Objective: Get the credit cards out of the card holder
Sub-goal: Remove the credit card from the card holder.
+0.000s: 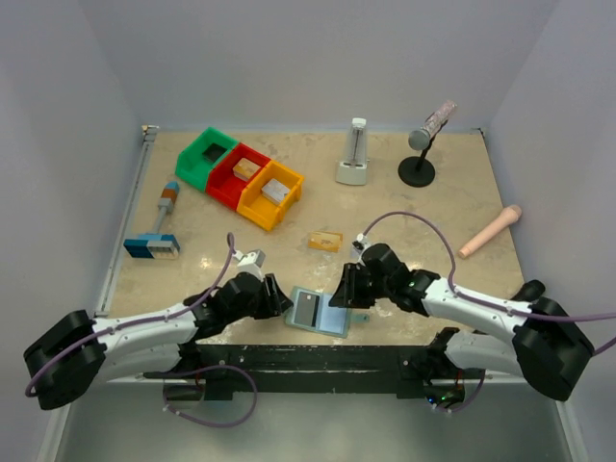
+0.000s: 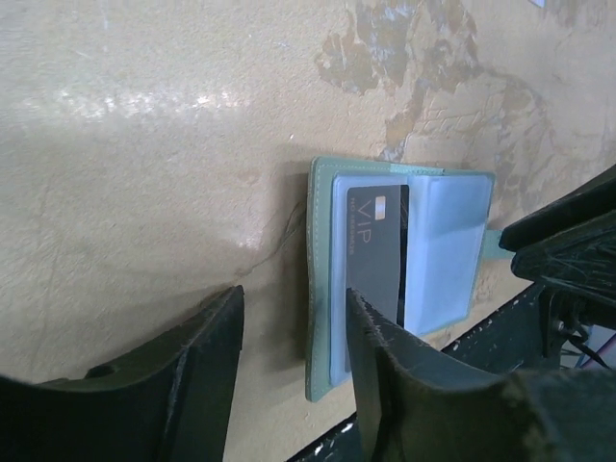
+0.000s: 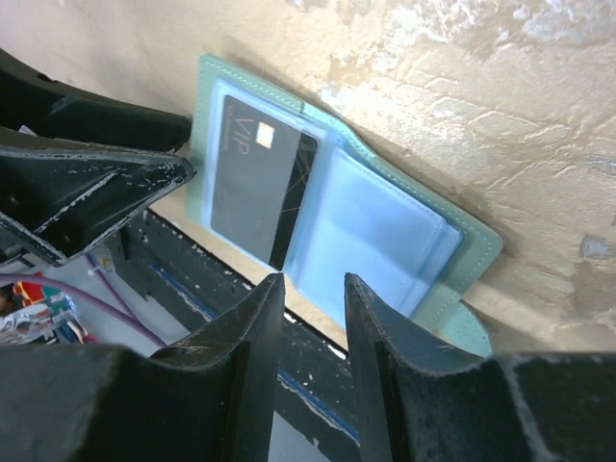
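The light blue-teal card holder (image 1: 332, 318) lies open at the table's front edge; it also shows in the left wrist view (image 2: 445, 241) and the right wrist view (image 3: 385, 231). A grey credit card (image 1: 307, 309) marked VIP sits in its left panel (image 2: 375, 245) (image 3: 252, 178). The orange-gold credit card (image 1: 325, 241) lies loose on the table behind it. My left gripper (image 1: 285, 302) (image 2: 294, 322) is open, its jaws straddling the holder's left edge. My right gripper (image 1: 345, 293) (image 3: 313, 294) is open and empty, low over the holder's right panel near the front edge.
Green (image 1: 203, 157), red (image 1: 236, 174) and yellow (image 1: 270, 194) bins stand at the back left, all holding small blocks. A blue-and-white block with a handle (image 1: 154, 244) lies left. A white stand (image 1: 353, 154), a microphone (image 1: 421, 154) and a pink cylinder (image 1: 489, 231) are at the back and right.
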{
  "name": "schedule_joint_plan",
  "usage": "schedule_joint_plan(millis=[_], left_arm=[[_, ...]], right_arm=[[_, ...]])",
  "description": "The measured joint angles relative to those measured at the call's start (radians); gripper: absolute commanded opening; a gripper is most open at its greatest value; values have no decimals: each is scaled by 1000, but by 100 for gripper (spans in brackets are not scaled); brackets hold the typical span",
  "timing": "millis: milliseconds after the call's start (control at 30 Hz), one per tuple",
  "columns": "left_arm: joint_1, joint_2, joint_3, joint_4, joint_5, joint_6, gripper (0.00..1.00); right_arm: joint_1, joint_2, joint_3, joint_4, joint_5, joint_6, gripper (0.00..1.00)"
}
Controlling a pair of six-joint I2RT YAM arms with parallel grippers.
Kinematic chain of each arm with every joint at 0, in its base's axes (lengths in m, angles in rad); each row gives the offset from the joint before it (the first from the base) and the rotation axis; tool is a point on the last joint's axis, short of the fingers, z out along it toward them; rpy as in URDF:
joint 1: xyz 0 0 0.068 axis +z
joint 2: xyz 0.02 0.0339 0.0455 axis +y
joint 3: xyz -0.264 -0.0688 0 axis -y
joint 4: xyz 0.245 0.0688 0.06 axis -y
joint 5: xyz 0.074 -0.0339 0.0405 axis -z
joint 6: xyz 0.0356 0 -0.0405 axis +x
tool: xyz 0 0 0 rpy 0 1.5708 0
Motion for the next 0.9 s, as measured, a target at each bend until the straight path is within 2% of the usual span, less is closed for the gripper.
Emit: schedule_joint_plan(millis=[67, 167, 233, 300, 400, 500, 733, 900], left_arm=[[0, -65, 0, -66, -22, 1, 57], [1, -202, 0, -172, -65, 3, 56], [2, -266, 0, -204, -78, 8, 51], [3, -292, 2, -209, -78, 18, 41], [3, -258, 16, -187, -55, 45, 24], [3, -180, 37, -141, -23, 71, 16], [3, -46, 47, -46, 24, 100, 10], [3, -8, 48, -8, 47, 108, 8]], right_arm=[[2, -33, 12, -24, 12, -11, 41], [13, -90, 34, -47, 25, -30, 46], [34, -99, 55, -44, 24, -38, 49], [70, -77, 79, -27, 21, -44, 49], [123, 6, 98, 31, 6, -35, 49], [150, 103, 97, 93, -2, -9, 49], [152, 221, 29, 256, 2, 75, 49], [152, 242, 10, 299, 9, 108, 49]])
